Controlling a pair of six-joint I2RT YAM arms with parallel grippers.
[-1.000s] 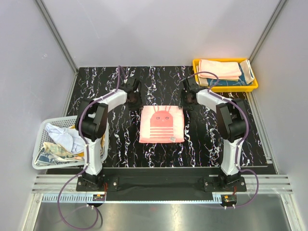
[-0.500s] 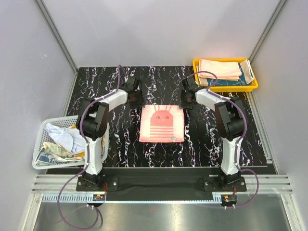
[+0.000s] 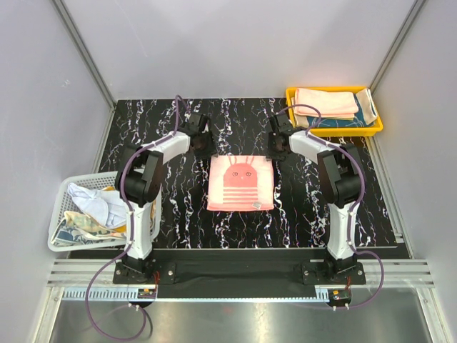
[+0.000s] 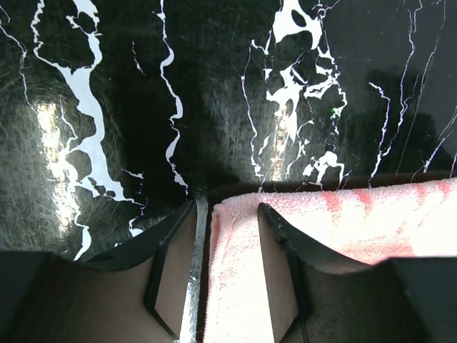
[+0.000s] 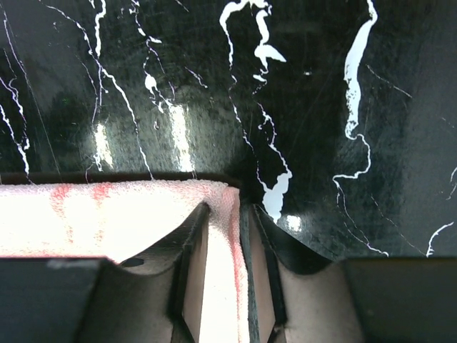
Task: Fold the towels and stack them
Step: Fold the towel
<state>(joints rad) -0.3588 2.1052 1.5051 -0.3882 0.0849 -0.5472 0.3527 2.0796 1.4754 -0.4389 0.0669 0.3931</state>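
A pink towel (image 3: 240,184) with a red face and stripes lies flat in the middle of the black marble table (image 3: 171,121). My left gripper (image 3: 203,146) is at its far left corner. In the left wrist view that gripper (image 4: 227,214) is open and astride the towel's (image 4: 357,221) edge, with one finger on the cloth and the other on the table. My right gripper (image 3: 275,148) is at the far right corner. In the right wrist view its jaws (image 5: 228,211) stand narrow, and the towel's (image 5: 107,214) corner lies between them, with a gap to the right finger.
A yellow tray (image 3: 375,127) at the back right holds folded towels (image 3: 327,102). A white mesh basket (image 3: 63,193) off the table's left edge holds several crumpled towels (image 3: 96,207). Grey walls close in the back and both sides.
My right gripper's jaws have narrowed around the towel's far right corner. Both grippers have edged slightly toward the far edge. The towel has slid slightly the same way.
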